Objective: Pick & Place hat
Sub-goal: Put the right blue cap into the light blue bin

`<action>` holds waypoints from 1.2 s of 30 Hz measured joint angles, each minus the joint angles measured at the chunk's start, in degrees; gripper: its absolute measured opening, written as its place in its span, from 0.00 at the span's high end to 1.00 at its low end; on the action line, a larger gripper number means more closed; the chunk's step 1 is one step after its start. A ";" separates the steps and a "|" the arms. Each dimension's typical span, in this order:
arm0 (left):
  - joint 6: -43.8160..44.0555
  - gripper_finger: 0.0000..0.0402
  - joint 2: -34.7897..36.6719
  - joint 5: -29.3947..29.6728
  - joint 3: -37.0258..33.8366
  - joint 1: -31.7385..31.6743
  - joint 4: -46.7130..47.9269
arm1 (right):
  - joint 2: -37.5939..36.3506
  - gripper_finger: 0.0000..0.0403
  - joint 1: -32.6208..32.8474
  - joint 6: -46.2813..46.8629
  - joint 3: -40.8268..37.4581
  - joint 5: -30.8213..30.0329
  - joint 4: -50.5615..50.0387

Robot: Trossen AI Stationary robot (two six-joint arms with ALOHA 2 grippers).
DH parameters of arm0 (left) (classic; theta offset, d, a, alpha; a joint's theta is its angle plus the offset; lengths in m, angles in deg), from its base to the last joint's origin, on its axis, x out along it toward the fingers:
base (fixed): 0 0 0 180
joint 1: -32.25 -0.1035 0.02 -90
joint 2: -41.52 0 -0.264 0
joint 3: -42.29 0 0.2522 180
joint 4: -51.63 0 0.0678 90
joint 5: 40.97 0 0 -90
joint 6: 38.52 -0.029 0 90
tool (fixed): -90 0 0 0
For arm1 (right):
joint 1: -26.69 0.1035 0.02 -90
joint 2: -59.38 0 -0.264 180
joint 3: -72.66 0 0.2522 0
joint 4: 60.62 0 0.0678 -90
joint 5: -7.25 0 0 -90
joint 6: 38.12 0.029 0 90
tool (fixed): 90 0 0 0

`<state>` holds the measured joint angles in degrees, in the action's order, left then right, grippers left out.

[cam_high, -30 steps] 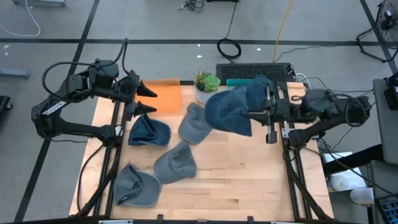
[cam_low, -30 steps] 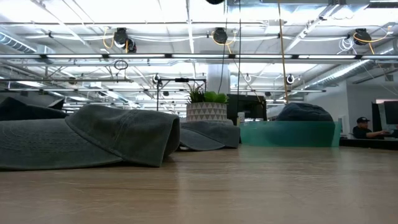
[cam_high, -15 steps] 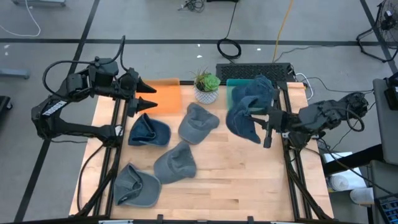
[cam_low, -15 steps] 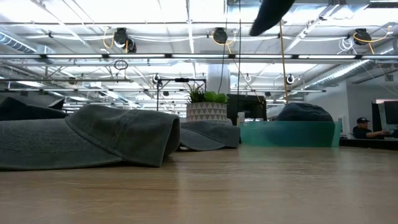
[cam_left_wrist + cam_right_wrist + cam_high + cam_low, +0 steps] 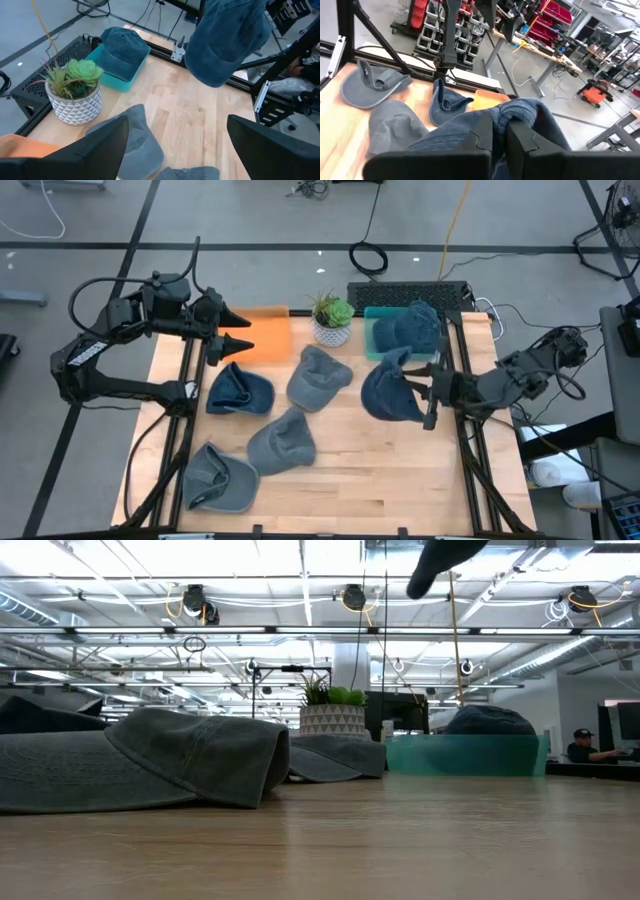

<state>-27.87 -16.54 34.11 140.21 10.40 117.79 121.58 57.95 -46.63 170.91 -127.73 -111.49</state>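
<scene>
Above the table's right side, my right gripper (image 5: 427, 387) is shut on a dark blue denim hat (image 5: 393, 388). That hat shows at the low view's top edge (image 5: 445, 558) and in the left wrist view (image 5: 227, 35). Another blue hat (image 5: 417, 326) lies in the teal tray (image 5: 378, 330) at the far right. My left gripper (image 5: 238, 332) hovers open over the orange tray (image 5: 268, 335) at the far left. Several grey-blue hats rest flat on the wood: (image 5: 240, 392), (image 5: 318, 377), (image 5: 282, 440). My right gripper pinches a bunched fold of the blue hat's cloth (image 5: 514, 114) between its two fingers (image 5: 481, 136). It comes roughly level from the table's right side. The hat is lifted clear of the table and droops from the fingers toward the table's middle.
A potted succulent (image 5: 332, 319) stands at the far edge between the orange and teal trays. One more hat (image 5: 220, 478) lies at the near left corner. Bare wood (image 5: 400, 465) spreads across the near right. Black frame rails (image 5: 470, 450) run along both sides.
My right gripper has moved slightly toward the table's near edge and come down, carrying the blue hat. The hat has left the spot near the plant and now hangs lower, in front of the teal tray, and has entered the low view's top.
</scene>
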 joint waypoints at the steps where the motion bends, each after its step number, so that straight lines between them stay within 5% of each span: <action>1: 0.00 0.14 0.00 0.00 0.00 0.00 0.01 | 0.00 0.98 0.12 0.10 0.00 0.01 -0.22; 14: 0.15 0.14 0.00 -0.02 0.00 0.00 0.02 | -1.64 0.99 -5.99 -3.95 -0.02 0.12 -4.69; 36: -0.14 0.14 0.00 0.00 0.00 0.00 0.04 | -3.44 0.99 -29.45 -27.93 5.22 0.24 -5.63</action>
<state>-28.00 -16.54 34.11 140.21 10.40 117.83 118.14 28.50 -74.56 176.14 -127.49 -117.12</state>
